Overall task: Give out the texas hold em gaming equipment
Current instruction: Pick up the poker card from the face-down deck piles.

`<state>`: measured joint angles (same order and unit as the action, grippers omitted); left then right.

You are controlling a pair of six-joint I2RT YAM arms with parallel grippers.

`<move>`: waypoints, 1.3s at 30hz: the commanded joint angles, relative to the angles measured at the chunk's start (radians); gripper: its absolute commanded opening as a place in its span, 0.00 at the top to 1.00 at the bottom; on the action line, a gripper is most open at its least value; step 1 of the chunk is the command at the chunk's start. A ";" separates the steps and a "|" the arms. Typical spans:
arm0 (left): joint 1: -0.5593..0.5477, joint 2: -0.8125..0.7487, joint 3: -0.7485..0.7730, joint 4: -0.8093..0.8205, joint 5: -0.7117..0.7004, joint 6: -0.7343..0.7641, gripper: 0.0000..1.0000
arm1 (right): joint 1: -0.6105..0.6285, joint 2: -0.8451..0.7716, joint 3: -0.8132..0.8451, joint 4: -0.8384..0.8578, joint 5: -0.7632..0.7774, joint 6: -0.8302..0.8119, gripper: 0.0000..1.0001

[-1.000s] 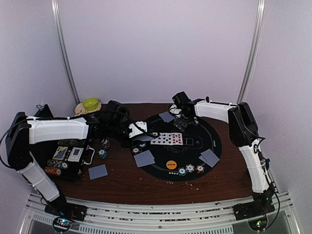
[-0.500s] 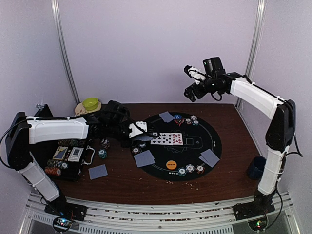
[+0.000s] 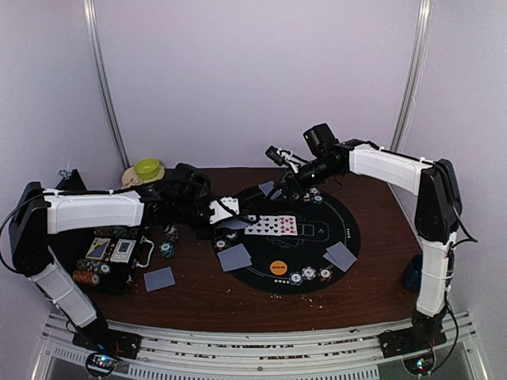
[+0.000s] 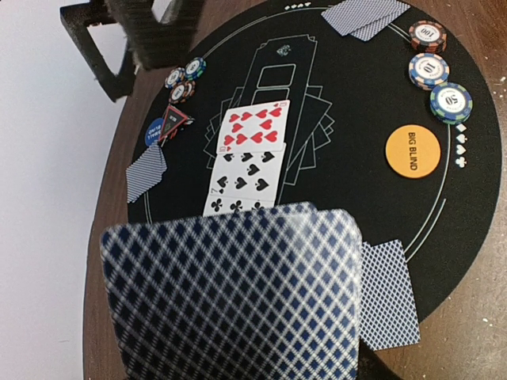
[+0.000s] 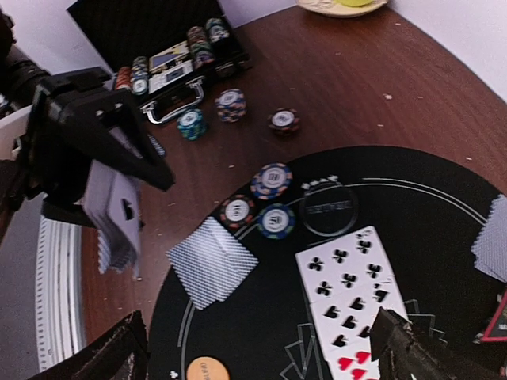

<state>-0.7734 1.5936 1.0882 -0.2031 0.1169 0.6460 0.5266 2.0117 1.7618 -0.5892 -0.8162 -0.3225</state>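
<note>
My left end effector gripped the deck of playing cards above the black mat's left edge. My right end effector hung spread wide, empty, above the face-up cards lying there.

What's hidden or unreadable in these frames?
Left wrist: the held stack of blue diamond-backed cards hides the left jaws and part of the nearest white face-up card.
Right wrist: the orange round button disc is cut off by the bottom edge.
Top external: striped poker chips' values too small; dark blue mug half behind the right arm.
</note>
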 commanded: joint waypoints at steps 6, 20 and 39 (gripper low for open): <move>0.000 0.000 0.007 0.021 0.025 0.007 0.44 | 0.095 0.033 0.052 -0.088 -0.158 -0.057 0.00; -0.001 0.016 0.024 -0.010 0.070 0.004 0.44 | 0.174 0.099 0.029 0.114 -0.094 0.225 0.00; 0.007 0.067 0.060 -0.074 0.172 -0.011 0.44 | 0.159 0.147 0.013 0.041 -0.079 0.141 0.16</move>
<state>-0.7731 1.6505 1.1065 -0.2871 0.2409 0.6449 0.6945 2.1387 1.7805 -0.4831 -0.9077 -0.1020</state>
